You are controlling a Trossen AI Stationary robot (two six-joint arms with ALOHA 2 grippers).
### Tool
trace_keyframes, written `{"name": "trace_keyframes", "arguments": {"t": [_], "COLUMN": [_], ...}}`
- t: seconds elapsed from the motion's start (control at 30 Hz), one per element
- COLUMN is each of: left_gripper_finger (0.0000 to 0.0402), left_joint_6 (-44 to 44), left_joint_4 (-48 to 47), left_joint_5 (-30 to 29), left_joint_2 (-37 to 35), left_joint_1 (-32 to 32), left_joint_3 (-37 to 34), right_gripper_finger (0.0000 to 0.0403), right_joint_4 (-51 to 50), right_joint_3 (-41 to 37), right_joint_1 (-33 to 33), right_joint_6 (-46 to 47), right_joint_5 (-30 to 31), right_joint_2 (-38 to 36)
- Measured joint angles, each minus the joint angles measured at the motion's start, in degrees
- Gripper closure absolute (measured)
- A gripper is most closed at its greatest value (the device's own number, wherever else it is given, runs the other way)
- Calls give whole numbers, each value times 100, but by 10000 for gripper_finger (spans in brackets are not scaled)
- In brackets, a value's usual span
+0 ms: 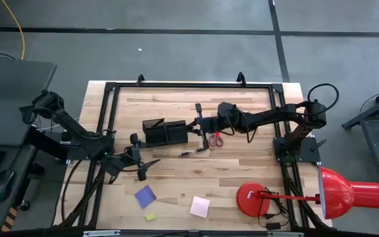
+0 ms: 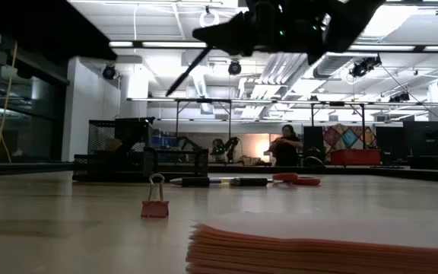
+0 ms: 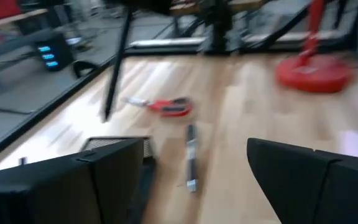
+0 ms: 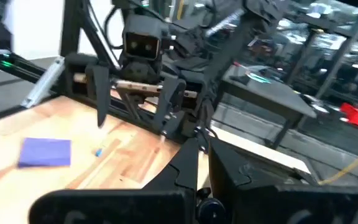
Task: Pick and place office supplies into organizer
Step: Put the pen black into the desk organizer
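Note:
My right gripper (image 1: pixel 197 123) reaches from the table's right to just right of the black organizer (image 1: pixel 165 130) and is shut on a thin dark pen (image 4: pixel 225 68). The pen also shows in the low view (image 2: pixel 188 72), high above the table. My left gripper (image 1: pixel 140 168) hovers open near the table's left, touching nothing. Red-handled scissors (image 1: pixel 216 138) and another pen (image 1: pixel 193 153) lie flat on the wood right of the organizer. A blue-purple pad (image 1: pixel 145 195), a pink pad (image 1: pixel 200 206) and a yellow piece (image 1: pixel 151 216) lie near the front edge. My right gripper pinches the pen near one end (image 4: pixel 199 138) between its two fingertips. The fingers come level from the table's right. The pen's long free part slants away from the fingers, with its free end (image 3: pixel 107 115) in the air, clear of the table.
A red desk lamp (image 1: pixel 328 194) stands at the front right, its round base (image 3: pixel 312 71) on the wood. A small pink binder clip (image 2: pixel 155 202) stands on the table. A black frame (image 1: pixel 189 84) runs round the table's edges. A person sits far off in the room.

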Motion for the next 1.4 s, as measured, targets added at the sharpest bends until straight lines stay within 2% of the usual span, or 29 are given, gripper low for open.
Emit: {"name": "trace_keyframes", "arguments": {"t": [0.3,0.47,0.57,0.8,1.07,1.2,1.4], "left_gripper_finger": [129,130,130,130,131,131,131], "left_joint_6": [675,1396,1709,1413,868,854,850], "left_joint_4": [-209,-181,-273,-1143,-1747,-1748,-1763], "left_joint_5": [-54,-27,-16,-18,-4,-2,-20], "left_joint_2": [-1242,-1774,-2138,-2993,-3200,-3194,-3177], "left_joint_1": [-617,-874,-962,-967,-969,-969,-969], "left_joint_3": [-10,-11,-11,-11,-11,-11,-11], "right_gripper_finger": [397,390,392,389,395,373,336], "right_joint_4": [-1992,-2506,-2756,-3485,-3803,-4100,-4116], "right_joint_3": [1674,2440,2886,3982,4920,5278,5359], "right_joint_1": [-102,-391,-530,-650,-644,-655,-656], "right_joint_6": [-495,-450,-416,-483,-492,-439,-446], "right_joint_5": [0,-517,-580,-832,-1202,-1349,-1347], "right_joint_2": [569,1132,1459,2145,3003,3298,3355]}}
